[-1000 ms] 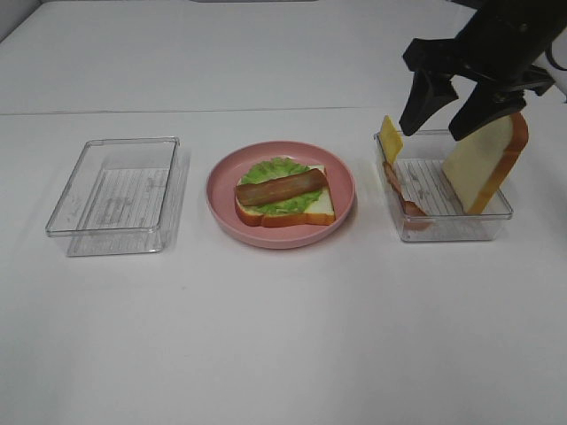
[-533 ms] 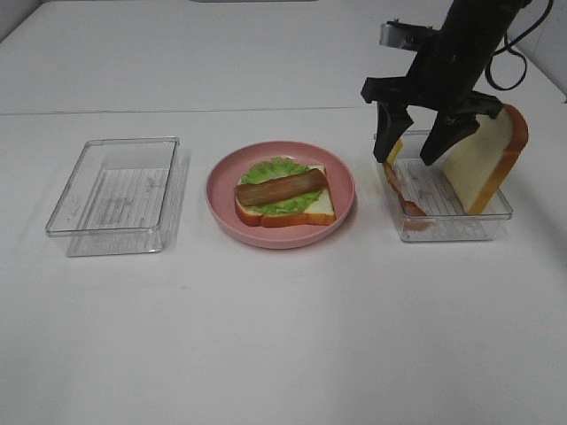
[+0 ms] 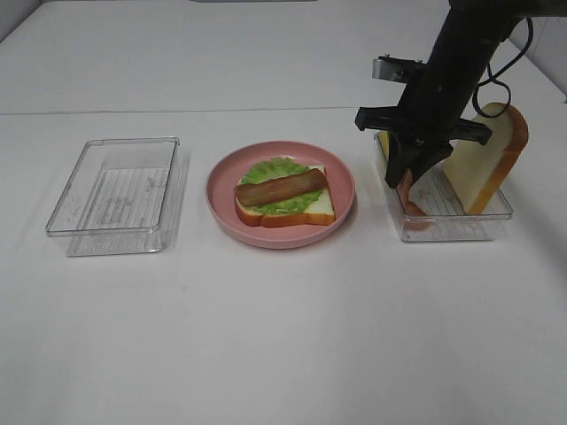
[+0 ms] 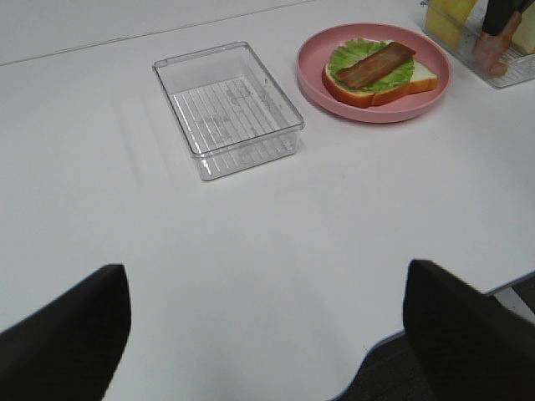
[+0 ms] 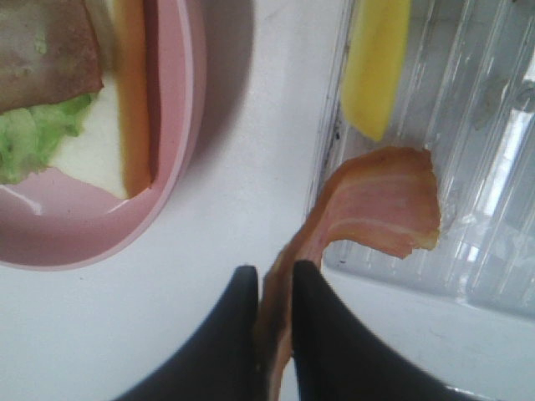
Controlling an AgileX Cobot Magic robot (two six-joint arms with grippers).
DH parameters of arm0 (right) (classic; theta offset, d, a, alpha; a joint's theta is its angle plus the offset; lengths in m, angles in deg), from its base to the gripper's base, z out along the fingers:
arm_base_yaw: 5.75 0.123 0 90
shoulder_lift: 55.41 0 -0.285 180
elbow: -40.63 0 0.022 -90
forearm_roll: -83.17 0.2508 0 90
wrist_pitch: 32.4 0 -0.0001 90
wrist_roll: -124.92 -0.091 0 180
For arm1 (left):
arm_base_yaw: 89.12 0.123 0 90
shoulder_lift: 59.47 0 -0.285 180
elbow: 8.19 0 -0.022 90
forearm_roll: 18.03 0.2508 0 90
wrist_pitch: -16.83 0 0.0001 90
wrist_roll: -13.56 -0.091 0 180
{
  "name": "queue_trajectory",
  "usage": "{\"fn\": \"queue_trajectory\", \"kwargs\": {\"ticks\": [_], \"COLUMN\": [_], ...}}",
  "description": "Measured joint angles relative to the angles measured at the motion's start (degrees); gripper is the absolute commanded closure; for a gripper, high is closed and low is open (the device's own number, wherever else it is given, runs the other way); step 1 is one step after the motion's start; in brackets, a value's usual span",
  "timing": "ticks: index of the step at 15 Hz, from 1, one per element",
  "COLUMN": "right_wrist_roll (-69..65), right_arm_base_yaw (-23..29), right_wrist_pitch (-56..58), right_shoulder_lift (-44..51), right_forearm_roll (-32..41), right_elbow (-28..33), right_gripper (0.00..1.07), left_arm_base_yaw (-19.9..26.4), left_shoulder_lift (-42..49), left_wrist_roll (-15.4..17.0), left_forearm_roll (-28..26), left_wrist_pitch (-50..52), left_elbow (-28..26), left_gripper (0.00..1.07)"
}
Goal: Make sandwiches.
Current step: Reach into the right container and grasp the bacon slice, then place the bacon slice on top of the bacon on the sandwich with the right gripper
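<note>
A bread slice lies on the pink plate, with a lettuce leaf and a bacon strip on top. My right gripper is down in the right clear tray, shut on a second bacon strip. In the right wrist view the gripper pinches this strip at the tray wall, next to the yellow cheese slice. The second bread slice leans upright in that tray. My left gripper is open and empty over the bare table.
An empty clear tray stands left of the plate; it also shows in the left wrist view. The plate with the open sandwich lies beyond it. The table edge runs close to the left gripper.
My right gripper has moved left and down into the right tray and has shut on the bacon strip. The plate and left tray have not moved.
</note>
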Motion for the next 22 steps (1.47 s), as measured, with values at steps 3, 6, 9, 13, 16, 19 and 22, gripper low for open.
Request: {"fn": "queue_trajectory", "kwargs": {"ticks": [3,6,9,13,16,19,22], "right_wrist_roll": [0.0,-0.2,-0.4,2.3,5.7,6.0,6.0], "right_arm_base_yaw": [0.0,0.0,0.0,1.3,6.1,10.0,10.8], "right_wrist_pitch": [1.5,1.7,1.7,2.1,0.3,-8.0,-16.2], "right_shoulder_lift": [0.0,4.2,9.0,12.0,11.0,7.9,3.2], "right_forearm_roll": [0.0,0.2,4.6,18.6,24.5,25.2,29.5], "right_elbow": [-0.8,-1.8,-2.0,-2.0,-2.0,-2.0,-2.0], "right_gripper": [1.07,1.07,1.07,1.07,1.07,1.07,1.07], "left_arm_base_yaw": [0.0,0.0,0.0,0.0,0.0,0.0,0.0], "left_shoulder_lift": [0.0,0.0,0.0,0.0,0.0,0.0,0.0], "left_wrist_roll": [0.0,0.0,0.0,0.0,0.0,0.0,0.0], "left_forearm_roll": [0.0,0.0,0.0,0.0,0.0,0.0,0.0], "left_wrist_pitch": [0.0,0.0,0.0,0.0,0.0,0.1,0.1], "left_elbow": [0.0,0.0,0.0,0.0,0.0,0.0,0.0], "left_gripper": [0.22,0.22,0.22,0.22,0.22,0.22,0.22]}}
